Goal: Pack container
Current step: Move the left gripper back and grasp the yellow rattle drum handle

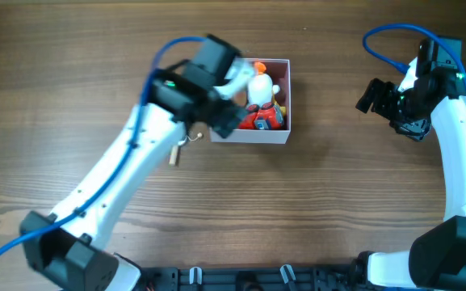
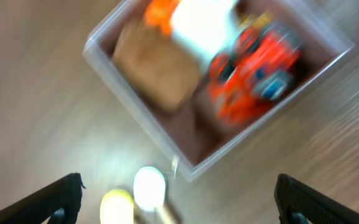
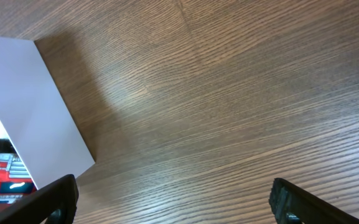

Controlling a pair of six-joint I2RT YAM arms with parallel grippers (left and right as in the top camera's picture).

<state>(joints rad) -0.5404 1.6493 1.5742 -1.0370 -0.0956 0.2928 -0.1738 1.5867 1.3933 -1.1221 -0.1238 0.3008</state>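
The container (image 1: 253, 136) is a square white-walled box with a pale pink inside, at the table's back middle. It holds a white and orange figure (image 1: 259, 87) and a red toy car (image 1: 263, 119). The blurred left wrist view shows the container (image 2: 139, 118), the figure (image 2: 204, 25), the car (image 2: 257, 68) and a brown lump (image 2: 154, 65). My left gripper (image 1: 226, 120) hangs over the container's front-left corner, open and empty (image 2: 179, 205). My right gripper (image 1: 378, 95) is open and empty (image 3: 176, 199), well right of the container, whose white wall (image 3: 36, 112) shows at the left.
A small toy with a tan stem (image 1: 178, 150) lies on the table just left of the container's front corner. In the left wrist view it shows as a white bulb (image 2: 149, 186) beside a yellow bulb (image 2: 117, 206) between my fingers.
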